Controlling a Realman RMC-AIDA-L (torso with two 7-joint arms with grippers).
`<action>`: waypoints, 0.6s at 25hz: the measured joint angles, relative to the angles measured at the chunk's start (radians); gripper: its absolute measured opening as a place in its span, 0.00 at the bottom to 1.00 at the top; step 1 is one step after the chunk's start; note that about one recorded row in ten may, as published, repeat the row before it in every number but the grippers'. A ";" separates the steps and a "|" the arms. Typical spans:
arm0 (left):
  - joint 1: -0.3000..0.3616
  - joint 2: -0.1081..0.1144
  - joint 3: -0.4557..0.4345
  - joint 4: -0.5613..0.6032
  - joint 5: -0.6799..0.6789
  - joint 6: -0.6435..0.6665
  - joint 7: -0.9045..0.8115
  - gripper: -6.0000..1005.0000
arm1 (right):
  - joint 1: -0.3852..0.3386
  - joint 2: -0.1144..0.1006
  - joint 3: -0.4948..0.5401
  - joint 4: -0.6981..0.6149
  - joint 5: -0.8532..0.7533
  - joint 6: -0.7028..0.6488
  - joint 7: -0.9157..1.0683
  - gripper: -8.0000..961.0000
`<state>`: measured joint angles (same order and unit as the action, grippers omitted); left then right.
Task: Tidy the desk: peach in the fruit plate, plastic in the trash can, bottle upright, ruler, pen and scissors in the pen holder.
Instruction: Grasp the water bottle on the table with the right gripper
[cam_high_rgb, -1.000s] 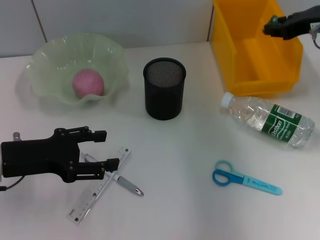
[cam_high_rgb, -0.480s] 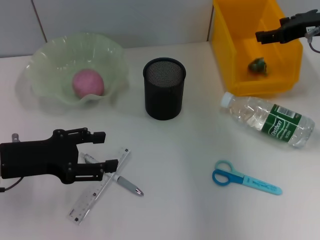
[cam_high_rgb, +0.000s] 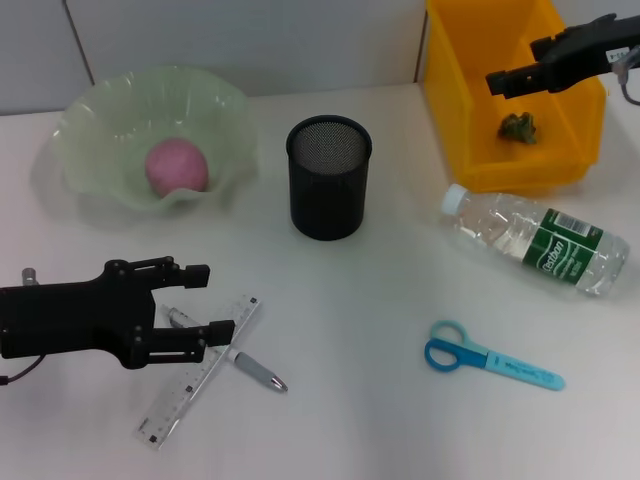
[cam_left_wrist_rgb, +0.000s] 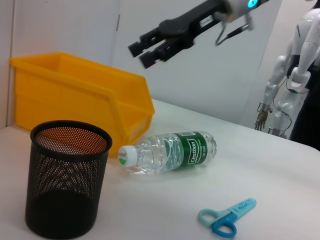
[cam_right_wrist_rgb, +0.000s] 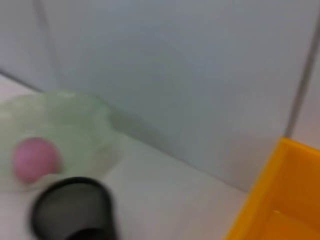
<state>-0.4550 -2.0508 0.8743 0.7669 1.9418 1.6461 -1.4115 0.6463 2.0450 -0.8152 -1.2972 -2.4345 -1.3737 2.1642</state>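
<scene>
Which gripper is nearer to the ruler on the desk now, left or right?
Left. The left gripper hovers right beside the ruler; the right gripper is far away, above the trash can.

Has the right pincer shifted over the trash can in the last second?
Yes. The right pincer has moved toward the robot's left across the trash can, now above the dropped plastic.

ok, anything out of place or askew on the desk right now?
Yes. The bottle lies on its side by the trash can. The scissors lie loose on the desk. The pen lies crossed with the ruler beside the left gripper, not in the pen holder.
</scene>
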 joint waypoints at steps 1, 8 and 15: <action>0.000 0.000 0.000 0.000 0.000 0.000 0.000 0.81 | -0.001 0.002 0.000 -0.042 0.000 -0.059 0.017 0.83; -0.003 0.000 0.000 0.000 -0.001 0.002 0.000 0.81 | 0.021 -0.039 0.000 -0.139 -0.024 -0.354 0.119 0.83; -0.005 0.000 0.000 0.000 -0.002 0.004 0.000 0.81 | 0.043 -0.086 -0.006 -0.078 -0.113 -0.489 0.122 0.83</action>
<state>-0.4598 -2.0509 0.8743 0.7670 1.9395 1.6505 -1.4118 0.6898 1.9587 -0.8214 -1.3752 -2.5472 -1.8629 2.2866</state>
